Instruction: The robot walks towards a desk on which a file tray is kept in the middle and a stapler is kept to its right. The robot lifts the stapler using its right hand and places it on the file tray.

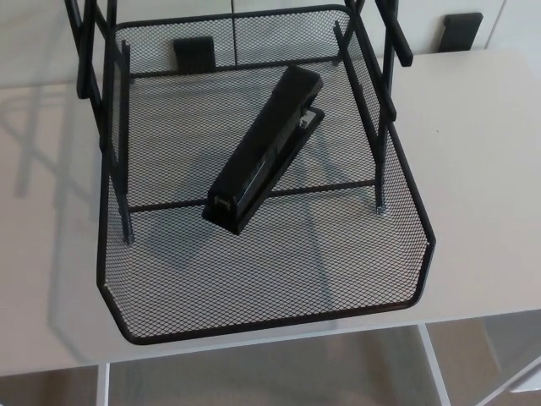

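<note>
Hands: neither the left nor the right hand is in view, nor any part of either arm. Whether they are released or clenched cannot be told; nothing grasps the stapler.

Stapler (264, 150): black, long and narrow. It lies inside the file tray (279, 271), on the diagonal, with its near end toward the tray's front left and its far end toward the back right. It is clear of the tray walls on every side. In the picture its near end crosses a thin cross bar (338, 186) that runs from side to side. Whether it bears on that bar or only on the mesh cannot be told.

Handling, as a judgement: a stiff body, fairly weighty for its size, not fragile, with smooth sides that may slip under thick fingers. The sound hold is across the middle of its length, thumb on one long side and fingers on the other. The ends are poorer holds, since the top arm pivots and shows a small gap at the far end.

File tray: black wire mesh with a raised rim, standing on the pale table (473, 169). Black uprights (393, 38) rise from its sides and narrow the way in from above.

Task status, as a judgement: the placement appears complete, with the stapler in the tray.

Beyond: a black block (461, 30) stands at the table's back edge, and the floor (254, 372) shows below the front edge.
</note>
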